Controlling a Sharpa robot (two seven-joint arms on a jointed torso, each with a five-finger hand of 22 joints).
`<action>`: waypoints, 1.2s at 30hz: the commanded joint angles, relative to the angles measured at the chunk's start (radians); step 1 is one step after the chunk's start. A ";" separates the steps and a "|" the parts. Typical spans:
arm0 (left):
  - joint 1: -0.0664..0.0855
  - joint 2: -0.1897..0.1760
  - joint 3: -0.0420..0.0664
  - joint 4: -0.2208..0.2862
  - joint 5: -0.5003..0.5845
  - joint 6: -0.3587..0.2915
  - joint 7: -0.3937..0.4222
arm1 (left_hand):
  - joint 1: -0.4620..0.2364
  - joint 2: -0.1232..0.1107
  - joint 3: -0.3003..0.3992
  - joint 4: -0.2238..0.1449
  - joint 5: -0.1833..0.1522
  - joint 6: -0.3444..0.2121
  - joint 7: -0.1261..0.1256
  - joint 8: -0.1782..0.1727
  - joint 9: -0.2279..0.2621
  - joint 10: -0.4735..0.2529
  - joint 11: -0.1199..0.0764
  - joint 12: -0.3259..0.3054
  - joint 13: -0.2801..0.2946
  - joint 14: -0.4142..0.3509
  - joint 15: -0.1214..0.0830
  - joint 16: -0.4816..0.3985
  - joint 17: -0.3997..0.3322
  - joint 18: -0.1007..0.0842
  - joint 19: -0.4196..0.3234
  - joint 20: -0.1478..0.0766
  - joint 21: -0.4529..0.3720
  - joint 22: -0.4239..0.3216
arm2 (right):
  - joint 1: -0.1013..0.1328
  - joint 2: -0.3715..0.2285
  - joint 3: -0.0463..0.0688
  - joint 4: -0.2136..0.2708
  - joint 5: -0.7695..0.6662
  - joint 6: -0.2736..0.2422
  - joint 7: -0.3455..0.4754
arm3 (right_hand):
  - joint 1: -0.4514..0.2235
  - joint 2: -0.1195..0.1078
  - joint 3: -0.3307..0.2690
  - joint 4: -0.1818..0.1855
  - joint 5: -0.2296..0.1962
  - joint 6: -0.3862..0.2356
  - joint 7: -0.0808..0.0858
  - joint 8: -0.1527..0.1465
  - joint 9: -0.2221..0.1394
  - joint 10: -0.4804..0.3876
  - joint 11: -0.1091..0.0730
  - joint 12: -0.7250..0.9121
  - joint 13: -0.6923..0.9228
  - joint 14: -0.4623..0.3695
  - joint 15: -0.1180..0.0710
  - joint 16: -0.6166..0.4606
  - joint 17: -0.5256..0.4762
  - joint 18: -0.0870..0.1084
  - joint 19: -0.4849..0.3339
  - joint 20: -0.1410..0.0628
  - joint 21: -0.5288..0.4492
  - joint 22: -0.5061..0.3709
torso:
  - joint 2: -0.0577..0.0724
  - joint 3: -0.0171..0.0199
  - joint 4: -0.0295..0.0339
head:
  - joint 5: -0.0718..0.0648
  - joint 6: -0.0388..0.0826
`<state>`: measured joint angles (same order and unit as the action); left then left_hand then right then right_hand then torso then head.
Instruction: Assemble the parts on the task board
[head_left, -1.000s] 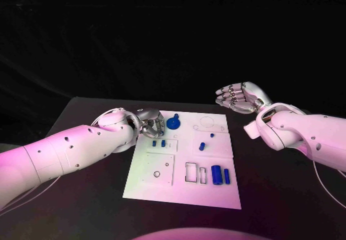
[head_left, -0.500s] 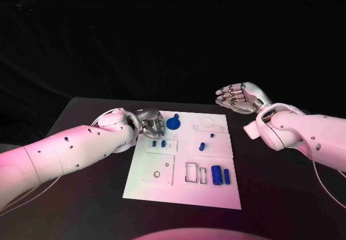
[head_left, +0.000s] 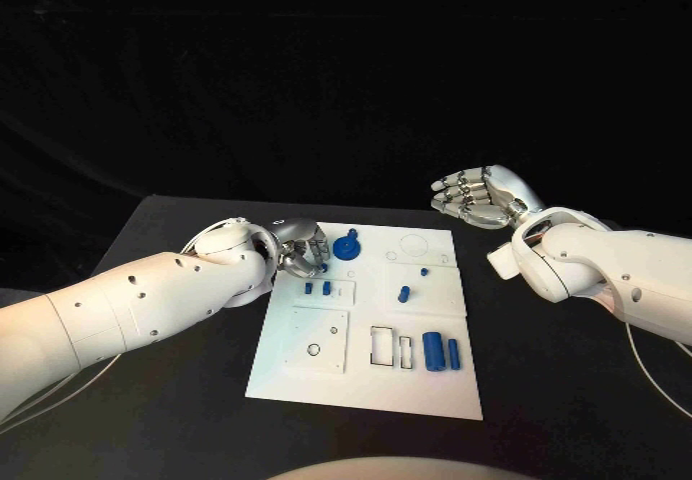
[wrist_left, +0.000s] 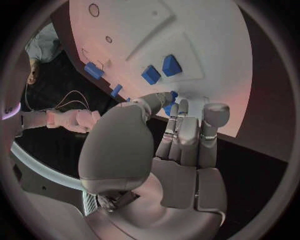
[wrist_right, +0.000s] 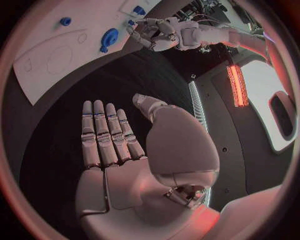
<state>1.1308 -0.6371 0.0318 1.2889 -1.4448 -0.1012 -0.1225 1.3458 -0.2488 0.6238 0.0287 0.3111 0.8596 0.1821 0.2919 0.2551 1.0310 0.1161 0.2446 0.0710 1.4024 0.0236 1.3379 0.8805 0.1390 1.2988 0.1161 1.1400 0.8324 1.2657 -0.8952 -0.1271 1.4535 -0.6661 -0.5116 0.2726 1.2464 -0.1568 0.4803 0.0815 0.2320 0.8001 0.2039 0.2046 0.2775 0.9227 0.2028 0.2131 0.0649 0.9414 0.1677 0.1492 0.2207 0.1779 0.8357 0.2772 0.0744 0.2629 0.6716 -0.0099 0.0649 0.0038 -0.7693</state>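
Observation:
The white task board (head_left: 368, 320) lies mid-table. My left hand (head_left: 299, 247) hovers over its far left corner, fingers around a small blue piece. In the left wrist view a bit of blue (wrist_left: 170, 102) shows between the thumb and fingertips of that hand (wrist_left: 181, 135); I see no grip on it. In the right wrist view the left hand (wrist_right: 153, 31) stands just short of a round blue part (wrist_right: 109, 37). My right hand (head_left: 476, 195) is raised off the board's far right corner, its fingers (wrist_right: 103, 132) straight and holding nothing.
Two small blue blocks (head_left: 317, 287) sit near the board's left edge, two small pieces (head_left: 404, 293) nearer the middle. Two blue cylinders (head_left: 443, 351) stand beside rectangular slots (head_left: 382, 345) at the near right. A raised plate (head_left: 315, 338) with holes lies at the near left.

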 joint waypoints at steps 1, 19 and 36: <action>0.000 0.000 0.000 0.002 0.016 -0.032 0.014 | -0.005 -0.013 0.004 -0.004 0.002 -0.013 -0.001 -0.010 -0.005 -0.011 0.001 -0.009 -0.002 -0.010 0.006 -0.008 -0.016 0.005 -0.012 0.001 -0.012 -0.017 | -0.001 0.000 0.000 -0.001 -0.003 0.007 0.007 | -0.008 0.003 -0.006 0.001 0.004 0.003 0.065 -0.004 -0.002 0.001 0.007 -0.007 -0.001 0.003 0.003 -0.005 -0.001 0.003 -0.002 0.004 -0.005 -0.001 | 0.000 -0.0002 -0.0002 | 0.000 0.001; -0.003 -0.078 0.017 0.065 0.319 -0.143 0.132 | -0.018 -0.004 -0.007 0.009 0.007 -0.009 0.004 -0.018 -0.012 -0.038 0.007 -0.024 -0.002 -0.040 0.011 -0.033 -0.084 0.015 -0.042 0.002 -0.052 -0.077 | -0.002 -0.004 0.000 -0.026 -0.173 0.114 -0.068 | 0.044 0.011 0.044 -0.070 -0.014 0.087 0.026 0.012 -0.001 0.095 -0.035 0.006 -0.001 0.161 -0.049 0.054 0.006 0.007 0.117 -0.041 0.046 -0.012 | -0.002 -0.0003 -0.0004 | -0.013 0.012; -0.021 -0.212 0.025 0.180 1.292 -0.153 0.598 | -0.019 0.023 -0.041 0.003 -0.004 0.032 -0.006 -0.002 -0.015 0.029 -0.006 0.038 0.014 -0.226 0.005 -0.168 -0.388 0.047 -0.179 0.002 -0.215 -0.274 | -0.020 -0.006 0.000 0.016 -0.832 0.253 -0.342 | 0.026 -0.019 0.026 -0.112 -0.018 0.195 -0.048 0.018 0.002 0.303 -0.128 -0.026 0.015 0.531 -0.176 0.407 0.273 0.000 0.392 -0.187 0.403 0.225 | 0.003 -0.0044 -0.0036 | -0.071 0.022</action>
<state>1.1105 -0.8463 0.0558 1.4583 -0.4198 -0.2915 0.3586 1.3349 -0.2226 0.5873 0.0324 0.3111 0.8936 0.1835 0.2906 0.2416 1.0516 0.1137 0.2767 0.0822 1.1830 0.0295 1.1744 0.4946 0.1710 1.1271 0.1163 0.9290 0.5595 1.2471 -0.9026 -0.1271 1.4642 -1.2951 -0.3202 0.0248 1.2755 -0.1754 0.4997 -0.0282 0.2160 0.9902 0.1570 0.2258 0.2808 1.2209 0.0750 0.1903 0.0786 1.4632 -0.0074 0.5513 0.4870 0.1779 1.2303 0.0933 0.4727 0.4831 0.6735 -0.0129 0.0629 -0.0626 -0.7472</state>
